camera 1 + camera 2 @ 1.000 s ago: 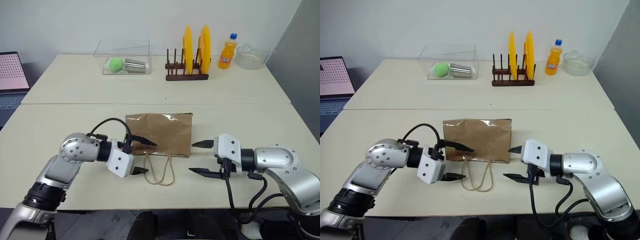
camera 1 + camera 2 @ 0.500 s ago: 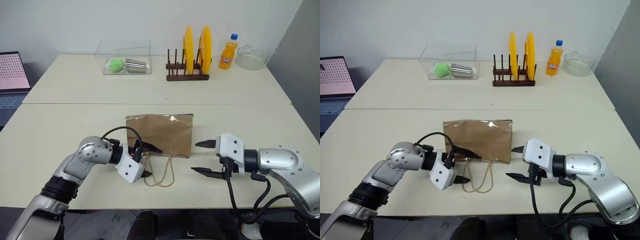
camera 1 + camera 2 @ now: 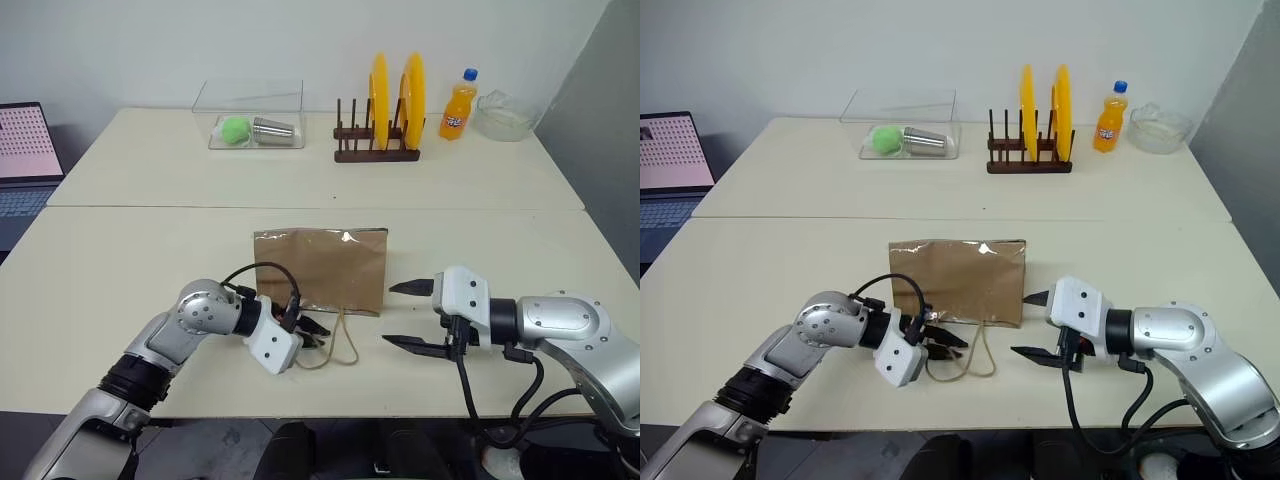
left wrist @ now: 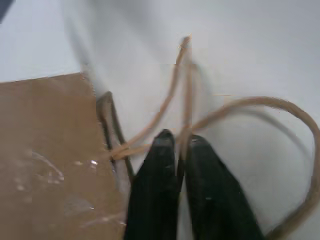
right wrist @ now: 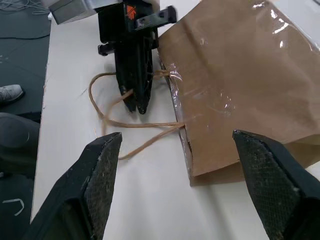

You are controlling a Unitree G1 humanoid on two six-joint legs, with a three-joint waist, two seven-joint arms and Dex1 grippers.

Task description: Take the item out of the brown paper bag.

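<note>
On the cream table (image 3: 120, 260), your paper bag (image 3: 322, 268) lies flat at centre. Left gripper (image 4: 179, 142) pinches its cord handle (image 4: 280, 107), as its wrist view shows; right gripper (image 3: 408, 315) gapes wide at three o'clock.

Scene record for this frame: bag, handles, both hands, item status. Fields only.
bag: brown paper bag flat on the table, mouth toward the robot
handles: one cord handle held in the left hand, the other lying loose on the table
left hand: left hand shut on a cord handle at the bag mouth
right hand: right hand open, beside the bag, holding nothing
item: not visible, not yet out
</note>
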